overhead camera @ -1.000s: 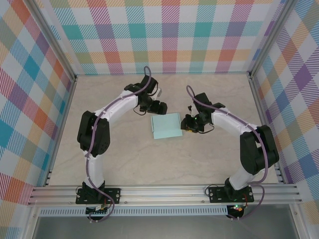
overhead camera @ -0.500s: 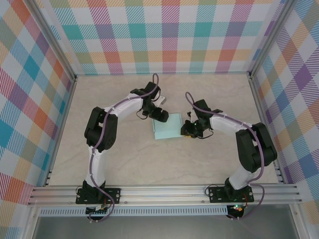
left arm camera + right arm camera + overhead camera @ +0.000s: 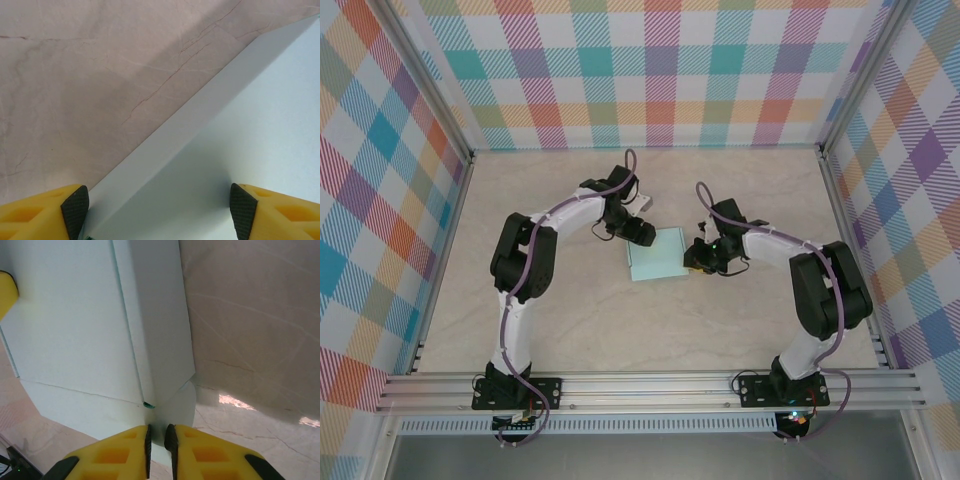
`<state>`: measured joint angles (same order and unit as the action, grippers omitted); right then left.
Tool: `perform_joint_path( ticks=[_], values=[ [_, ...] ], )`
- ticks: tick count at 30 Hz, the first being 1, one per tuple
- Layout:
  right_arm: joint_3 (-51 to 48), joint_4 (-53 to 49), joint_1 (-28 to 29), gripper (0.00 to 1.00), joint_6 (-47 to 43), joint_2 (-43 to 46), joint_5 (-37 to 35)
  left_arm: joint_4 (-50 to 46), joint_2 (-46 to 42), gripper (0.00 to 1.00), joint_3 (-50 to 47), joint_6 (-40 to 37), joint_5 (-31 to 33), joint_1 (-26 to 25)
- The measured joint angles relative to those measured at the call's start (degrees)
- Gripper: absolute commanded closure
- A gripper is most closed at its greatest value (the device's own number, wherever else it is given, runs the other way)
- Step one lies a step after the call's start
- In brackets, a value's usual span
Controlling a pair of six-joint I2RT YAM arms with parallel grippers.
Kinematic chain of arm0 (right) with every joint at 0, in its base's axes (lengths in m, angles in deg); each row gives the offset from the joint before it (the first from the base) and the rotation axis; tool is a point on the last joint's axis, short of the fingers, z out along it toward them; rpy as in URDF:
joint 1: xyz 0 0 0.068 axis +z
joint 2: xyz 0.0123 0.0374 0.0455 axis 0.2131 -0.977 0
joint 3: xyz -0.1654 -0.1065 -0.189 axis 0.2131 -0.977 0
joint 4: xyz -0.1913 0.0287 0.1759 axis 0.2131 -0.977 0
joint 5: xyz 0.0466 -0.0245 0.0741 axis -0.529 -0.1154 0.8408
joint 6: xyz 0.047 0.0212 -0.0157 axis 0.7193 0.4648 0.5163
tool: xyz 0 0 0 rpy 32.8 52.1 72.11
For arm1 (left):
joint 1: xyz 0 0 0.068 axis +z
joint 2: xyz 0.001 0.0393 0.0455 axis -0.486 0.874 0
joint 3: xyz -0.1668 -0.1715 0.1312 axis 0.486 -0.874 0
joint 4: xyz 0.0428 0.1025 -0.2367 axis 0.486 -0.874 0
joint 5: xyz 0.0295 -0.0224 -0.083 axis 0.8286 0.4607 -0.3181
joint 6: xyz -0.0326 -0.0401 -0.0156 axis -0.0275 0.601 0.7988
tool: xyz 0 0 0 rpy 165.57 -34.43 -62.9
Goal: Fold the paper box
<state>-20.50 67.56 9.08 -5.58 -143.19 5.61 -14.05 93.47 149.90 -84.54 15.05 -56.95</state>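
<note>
Where plaid walls (image 3: 660, 70) ring the table (image 3: 620, 320), left fingers (image 3: 75, 210) gape; right fingers (image 3: 120, 460) pinch the paper box (image 3: 656, 257).

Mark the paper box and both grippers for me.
paper box (image 3: 656, 255): top view, middle of its upper face.
left gripper (image 3: 155, 210): left wrist view, midway between its fingertips.
right gripper (image 3: 159, 440): right wrist view, midway between its fingertips.

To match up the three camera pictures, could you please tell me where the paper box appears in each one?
Top external: the paper box lies at the middle of the table.
Left wrist: the paper box takes the lower right, its edge running diagonally.
Right wrist: the paper box takes the upper left, with a rounded flap low at centre.
Shared landmark: the beige marbled table.
</note>
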Motion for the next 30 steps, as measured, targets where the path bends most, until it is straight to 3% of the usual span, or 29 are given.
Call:
perform_joint_path(
  ticks=[16, 25, 28, 30],
  values=[
    [-0.81, 4.15, -4.55, 0.79, 1.49, -3.37, 10.80, 1.64, 0.00, 0.28, -1.46, 1.14, -3.37, 1.36],
    [1.09, 0.81, -4.52, 0.71, 0.24, -3.37, 11.04, 0.55, 0.57, 0.28, -0.48, 2.23, -2.93, 1.36],
    [2.19, -0.55, -4.48, 0.58, -0.20, -3.37, 11.21, 0.15, 0.83, 0.28, -0.04, 2.45, -2.95, 1.36],
    [2.91, -1.16, -4.42, 0.58, -0.68, -3.45, 12.04, 0.02, 0.92, 0.28, 0.07, 2.62, -2.97, 1.36]
  ],
)
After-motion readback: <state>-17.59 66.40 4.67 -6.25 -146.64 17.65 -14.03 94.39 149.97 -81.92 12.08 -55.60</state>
